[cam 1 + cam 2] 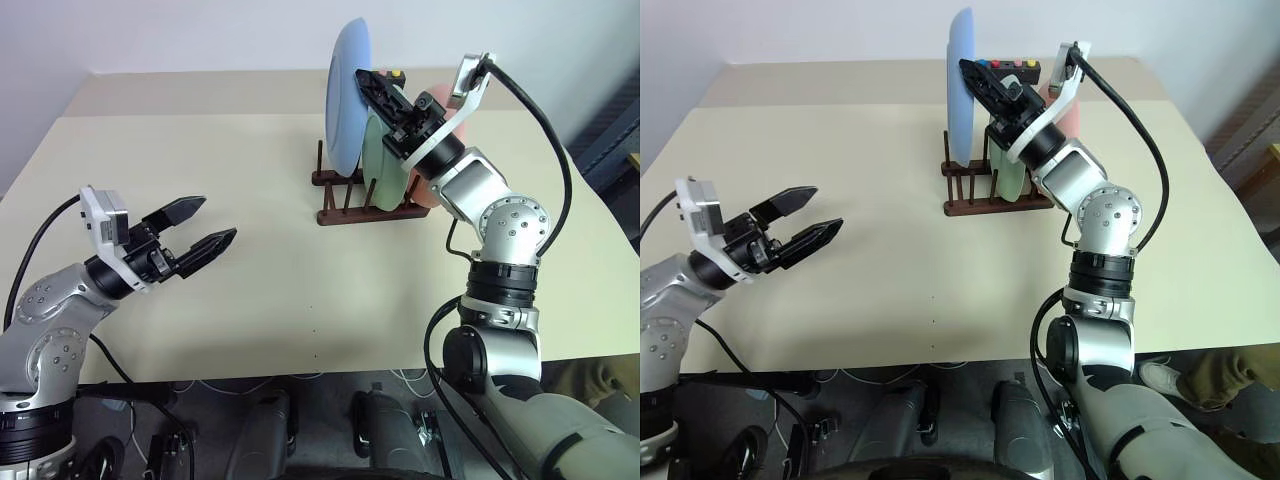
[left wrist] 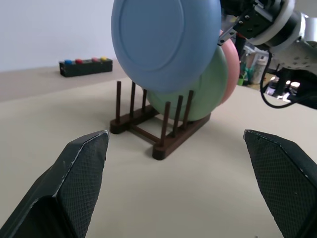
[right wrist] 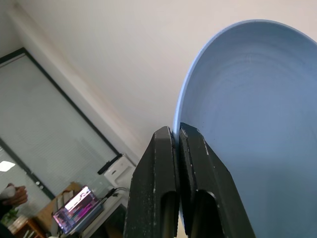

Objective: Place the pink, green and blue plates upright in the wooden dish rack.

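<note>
Our right gripper (image 3: 178, 144) pinches the rim of the blue plate (image 1: 350, 95), held upright just above the rack (image 1: 365, 195), to the left of the green plate (image 1: 385, 165) and pink plate (image 2: 230, 69). We lower it straight between free pegs before letting go; our left gripper (image 1: 197, 226) waits wide apart, well clear.

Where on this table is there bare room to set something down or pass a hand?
Bare tabletop spans the near half, between the open left gripper and the right arm. It is crowded at the dark brown wooden dish rack, where the right gripper pinches the light blue plate beside the mint green plate and salmon pink plate.
</note>
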Controlling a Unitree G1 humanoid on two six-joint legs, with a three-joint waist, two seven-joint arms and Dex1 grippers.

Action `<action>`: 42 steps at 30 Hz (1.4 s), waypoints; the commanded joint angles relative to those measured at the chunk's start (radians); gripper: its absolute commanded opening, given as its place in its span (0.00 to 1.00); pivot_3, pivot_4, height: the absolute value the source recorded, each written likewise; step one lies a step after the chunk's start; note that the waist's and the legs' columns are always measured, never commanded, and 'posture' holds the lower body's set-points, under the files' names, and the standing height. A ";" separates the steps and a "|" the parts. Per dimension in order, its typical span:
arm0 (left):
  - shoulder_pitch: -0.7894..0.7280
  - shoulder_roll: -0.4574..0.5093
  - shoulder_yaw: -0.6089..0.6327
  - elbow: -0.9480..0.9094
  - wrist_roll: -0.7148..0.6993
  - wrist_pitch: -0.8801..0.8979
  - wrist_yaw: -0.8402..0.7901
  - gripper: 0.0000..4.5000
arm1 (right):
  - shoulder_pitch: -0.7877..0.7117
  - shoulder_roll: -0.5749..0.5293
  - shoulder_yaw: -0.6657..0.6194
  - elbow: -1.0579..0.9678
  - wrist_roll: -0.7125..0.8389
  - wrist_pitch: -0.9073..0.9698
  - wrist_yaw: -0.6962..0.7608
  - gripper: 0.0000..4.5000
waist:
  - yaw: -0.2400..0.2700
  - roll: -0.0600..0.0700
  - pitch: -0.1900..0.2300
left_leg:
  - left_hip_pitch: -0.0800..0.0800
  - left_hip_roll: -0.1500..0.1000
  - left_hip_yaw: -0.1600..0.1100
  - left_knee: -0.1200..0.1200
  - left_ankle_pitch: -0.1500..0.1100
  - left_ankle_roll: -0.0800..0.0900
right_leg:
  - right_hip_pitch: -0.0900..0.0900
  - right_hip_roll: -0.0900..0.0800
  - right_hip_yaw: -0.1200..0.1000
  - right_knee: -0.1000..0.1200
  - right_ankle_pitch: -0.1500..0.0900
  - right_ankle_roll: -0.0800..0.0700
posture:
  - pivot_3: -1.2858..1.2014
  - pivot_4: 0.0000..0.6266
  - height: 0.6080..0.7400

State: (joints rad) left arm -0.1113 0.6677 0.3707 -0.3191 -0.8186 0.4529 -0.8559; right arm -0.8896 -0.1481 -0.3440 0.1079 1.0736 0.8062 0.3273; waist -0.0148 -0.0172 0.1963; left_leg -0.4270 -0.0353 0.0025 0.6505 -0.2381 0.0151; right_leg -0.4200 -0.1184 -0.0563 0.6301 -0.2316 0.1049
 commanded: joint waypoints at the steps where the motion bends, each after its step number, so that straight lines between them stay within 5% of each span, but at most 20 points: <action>1: -0.001 0.016 0.027 -0.041 -0.015 -0.003 -0.002 0.99 | -0.012 -0.009 -0.010 -0.015 0.011 -0.017 0.017 0.00 | 0.000 0.000 0.000 | 0.000 0.000 0.000 0.000 0.000 0.000 | 0.000 0.000 0.000 0.000 0.000 0.000 | 0.52 0.24 0.96; 19: -0.009 0.018 0.013 -0.047 -0.004 -0.001 0.004 0.99 | 0.070 -0.012 0.055 -0.027 -0.045 -0.009 0.055 0.00 | 0.000 0.000 0.000 | 0.000 0.000 0.000 0.000 0.000 0.000 | 0.000 0.000 0.000 0.000 0.000 0.000 | 0.52 0.24 0.96; 22: -0.009 0.018 0.013 -0.050 -0.003 0.000 0.008 1.00 | 0.077 -0.013 0.063 -0.029 -0.060 -0.015 0.065 0.20 | 0.000 0.000 0.000 | 0.000 0.000 0.000 0.000 0.000 0.000 | 0.000 0.000 0.000 0.000 0.000 0.000 | 0.52 0.24 0.96; 29: -0.005 0.016 0.010 -0.050 -0.001 -0.001 0.009 1.00 | 0.062 -0.009 0.056 -0.036 -0.056 -0.012 0.070 0.96 | 0.001 0.000 0.000 | 0.000 0.000 0.000 0.000 0.000 0.000 | 0.000 0.000 0.000 0.000 0.000 0.000 | 0.52 0.24 0.96; 42: -0.018 0.012 -0.001 -0.045 -0.002 0.001 0.010 1.00 | 0.051 -0.035 0.117 -0.116 -0.163 -0.120 0.127 0.98 | 0.001 0.000 0.000 | 0.000 0.000 0.000 0.000 0.000 0.000 | 0.000 0.000 0.000 0.000 0.000 0.000 | 0.52 0.24 0.96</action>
State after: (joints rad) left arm -0.1177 0.6687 0.3665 -0.3304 -0.8166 0.4548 -0.8444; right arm -0.8139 -0.1764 -0.2256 0.0400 0.9140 0.7099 0.4406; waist -0.0142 -0.0172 0.1963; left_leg -0.4270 -0.0353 0.0024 0.6504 -0.2380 0.0150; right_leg -0.4201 -0.1183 -0.0562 0.6300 -0.2316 0.1049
